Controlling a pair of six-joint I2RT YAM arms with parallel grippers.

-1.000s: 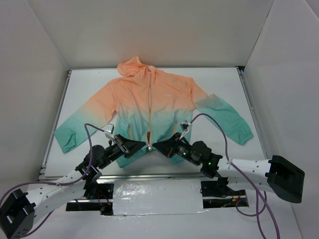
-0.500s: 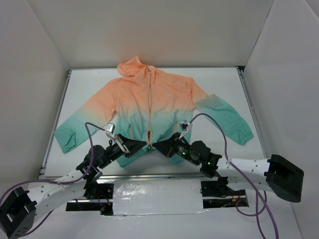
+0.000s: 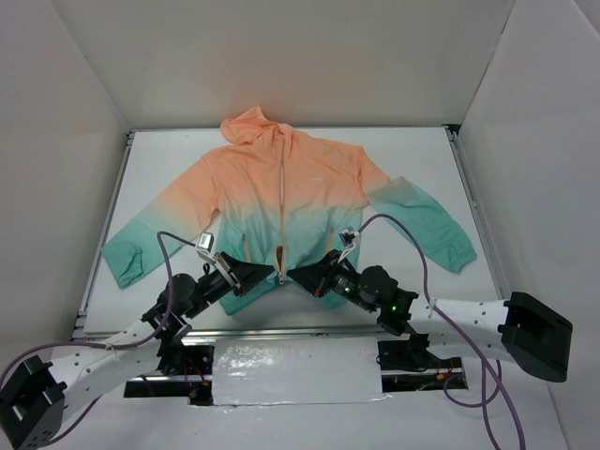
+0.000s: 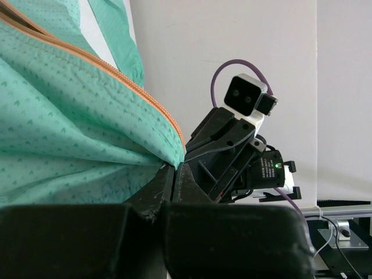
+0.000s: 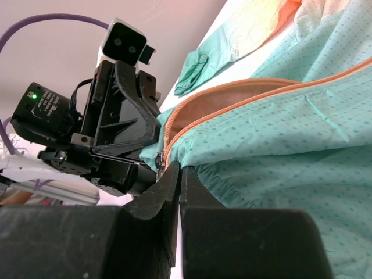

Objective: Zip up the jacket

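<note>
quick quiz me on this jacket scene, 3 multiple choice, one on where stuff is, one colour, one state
1. Where on the jacket are the left claw and right claw?
A) at the hood
B) at the bottom hem, either side of the zipper
C) at a sleeve end

2. What colour is the hem?
A) teal-green
B) orange
C) white

3. What state is the left claw in?
A) wide open
B) shut on the hem fabric
C) shut, clear of the jacket

Answers:
1 B, the top view shows both tips at the lower front edge.
2 A, both wrist views show teal fabric there.
3 B, the left wrist view shows fabric pinched between closed jaws.
</note>
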